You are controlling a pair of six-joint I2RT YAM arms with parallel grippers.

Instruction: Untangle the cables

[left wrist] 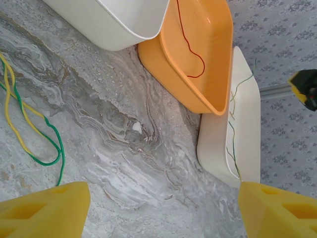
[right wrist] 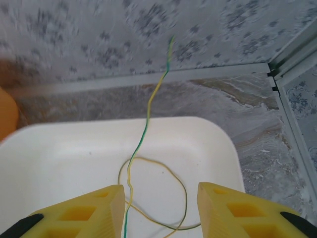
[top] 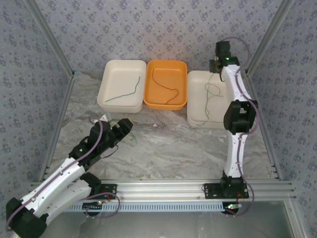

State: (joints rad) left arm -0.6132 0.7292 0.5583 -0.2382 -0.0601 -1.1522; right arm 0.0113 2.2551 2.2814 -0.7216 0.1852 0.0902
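Three trays [top: 116,79] [top: 148,96] [top: 195,94].
One wavy dark green cable [top: 126,92]; one looped red cable [left wrist: 203,64]; yellow-green pairs [right wrist: 145,126] [left wrist: 60,148] at two and eight o'clock; left fingers [left wrist: 44,208], right fingers [right wrist: 89,213] apart.

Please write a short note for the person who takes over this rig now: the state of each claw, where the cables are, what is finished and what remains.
Left claw: open and empty, over the table.
Right claw: open above the right white tray. A yellow-and-green strand rises between its jaws and loops in that tray. I cannot tell if it touches a jaw.
Cables: dark green cable alone in the left white tray; dark red cable alone in the orange tray; yellow and green pair on the table near the left claw.
Done: dark green and dark red separated.
Left: the yellow and green ones, which look crossed.
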